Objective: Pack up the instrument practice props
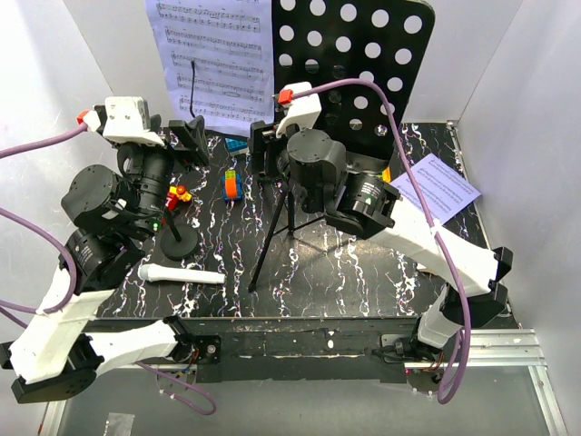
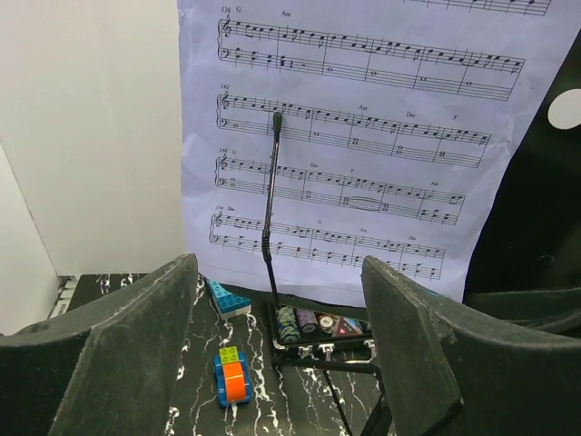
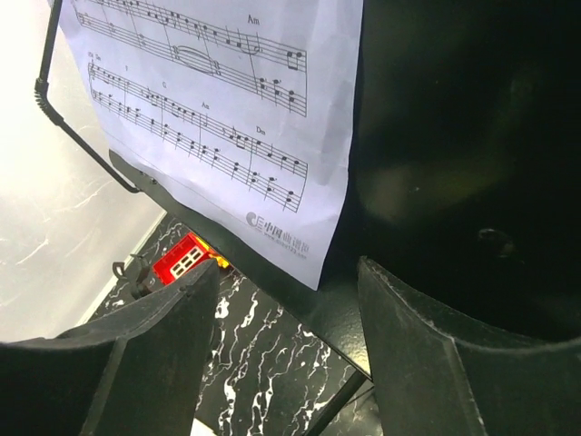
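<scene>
The black music stand, with its perforated desk (image 1: 363, 54), stands on tripod legs (image 1: 272, 227) at the back middle. A white sheet-music page (image 1: 213, 54) leans on its left half; it also shows in the left wrist view (image 2: 363, 136) and the right wrist view (image 3: 218, 118). A second page (image 1: 440, 186) lies flat on the right. The white microphone (image 1: 182, 274) lies on the table, off its black round-base stand (image 1: 179, 243); the music stand's thin page-holder arm rises before the page. My left gripper (image 1: 192, 136) (image 2: 277, 300) is open and empty. My right gripper (image 1: 263, 145) (image 3: 289, 272) is open and empty, close under the desk's ledge (image 3: 318, 309).
An open black case of poker chips (image 2: 322, 325) sits under the music stand. Small toy blocks lie around: an orange and blue one (image 2: 232, 377), a blue wedge (image 2: 227, 298), a red one (image 3: 186, 257). White walls close in the sides and back.
</scene>
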`<state>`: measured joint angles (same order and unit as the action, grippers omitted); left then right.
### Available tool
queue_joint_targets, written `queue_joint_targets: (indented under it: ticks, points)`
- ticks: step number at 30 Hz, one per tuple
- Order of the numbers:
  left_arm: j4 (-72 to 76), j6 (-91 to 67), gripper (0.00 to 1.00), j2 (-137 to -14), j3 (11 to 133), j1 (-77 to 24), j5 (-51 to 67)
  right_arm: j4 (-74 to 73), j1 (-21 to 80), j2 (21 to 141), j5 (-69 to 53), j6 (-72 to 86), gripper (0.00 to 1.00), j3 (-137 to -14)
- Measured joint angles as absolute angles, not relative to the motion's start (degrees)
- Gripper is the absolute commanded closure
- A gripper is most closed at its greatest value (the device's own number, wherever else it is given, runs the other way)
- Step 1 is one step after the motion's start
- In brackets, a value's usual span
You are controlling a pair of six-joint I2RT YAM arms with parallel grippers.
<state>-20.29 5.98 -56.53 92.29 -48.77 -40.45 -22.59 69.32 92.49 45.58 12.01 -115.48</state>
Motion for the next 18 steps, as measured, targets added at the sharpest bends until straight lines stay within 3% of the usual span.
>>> queue_joint_targets:
  ticks: [6,12,16,18]
  points:
    - [-19.97,6.04,0.33,-56.01,91.92,-48.77,-40.16,-22.87,68.84,93.49,44.49,13.37,0.46,-117.43]
    - [-19.4,7.99,0.61,-56.42,91.5,-48.77,-40.36,-22.59,68.73,93.95,43.81,13.39,0.65,-118.39]
    - [-18.59,9.87,0.59,-56.77,90.67,-48.77,-40.93,-22.55,68.66,94.13,43.51,13.32,0.74,-118.39]
    - [-18.26,10.7,0.5,-56.97,90.28,-48.77,-41.19,-22.52,68.62,94.13,43.38,13.19,0.81,-118.37]
